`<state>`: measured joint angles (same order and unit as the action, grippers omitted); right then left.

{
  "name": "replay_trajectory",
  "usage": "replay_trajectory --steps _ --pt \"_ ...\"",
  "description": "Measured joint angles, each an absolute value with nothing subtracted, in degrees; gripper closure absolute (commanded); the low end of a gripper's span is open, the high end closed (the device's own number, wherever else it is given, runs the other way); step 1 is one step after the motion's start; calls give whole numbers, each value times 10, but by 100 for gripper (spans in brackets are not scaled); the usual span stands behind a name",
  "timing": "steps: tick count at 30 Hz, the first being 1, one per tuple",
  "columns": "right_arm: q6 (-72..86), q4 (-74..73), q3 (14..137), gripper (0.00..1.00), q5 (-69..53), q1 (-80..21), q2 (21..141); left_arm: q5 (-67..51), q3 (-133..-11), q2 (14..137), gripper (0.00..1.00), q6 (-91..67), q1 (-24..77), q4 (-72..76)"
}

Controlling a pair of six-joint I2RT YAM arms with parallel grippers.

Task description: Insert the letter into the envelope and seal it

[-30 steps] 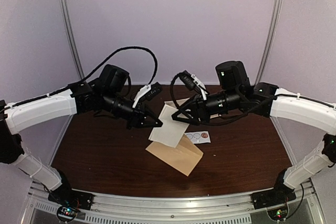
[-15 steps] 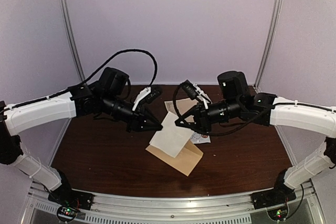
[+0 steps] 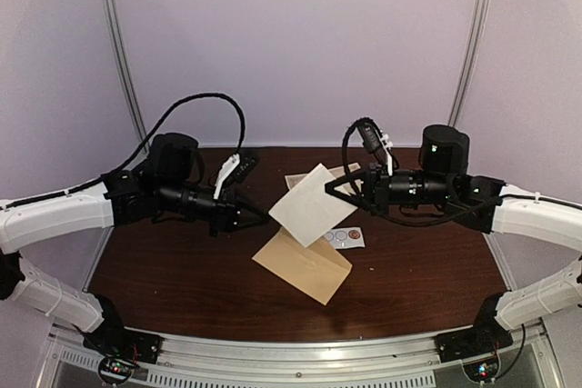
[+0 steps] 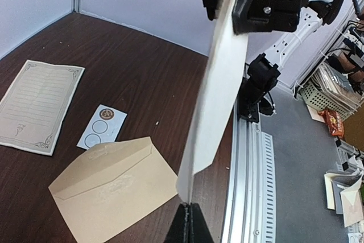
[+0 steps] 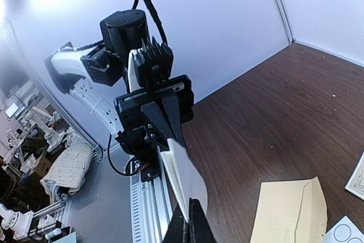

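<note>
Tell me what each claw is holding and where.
Both pinch the folded white letter midair: left claw at its left corner, right claw at its right edge.

A robotics lab is shown. A dark wooden table (image 3: 155,270) is enclosed by pale panels (image 3: 300,43) on an aluminium frame (image 3: 119,43), and cluttered storage shelves (image 4: 335,78) are seen beyond.

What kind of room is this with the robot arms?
Probably a robot lab's test booth: left arm and right arm bolted by a metal rail, plain wall panels around the table, cluttered storage beyond.
</note>
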<state>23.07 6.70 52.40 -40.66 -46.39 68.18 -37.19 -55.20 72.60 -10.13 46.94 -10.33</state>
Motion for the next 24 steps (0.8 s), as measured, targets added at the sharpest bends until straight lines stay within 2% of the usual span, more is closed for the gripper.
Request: replay_trajectory --steps 4,10,14,17,24 --pt "251 107 507 100 -389 -452 658 -353 -520 706 100 -115 460 -103" --pt "287 192 466 100 -349 -449 625 -316 -486 661 56 -158 441 -46" --pt "319 272 423 100 -320 -451 622 -326 -462 645 39 -225 441 88" --pt "333 314 410 100 -292 -461 626 -331 -458 648 34 -266 448 175" --pt "347 407 409 100 -258 -490 644 -333 -460 692 32 -323 460 285"
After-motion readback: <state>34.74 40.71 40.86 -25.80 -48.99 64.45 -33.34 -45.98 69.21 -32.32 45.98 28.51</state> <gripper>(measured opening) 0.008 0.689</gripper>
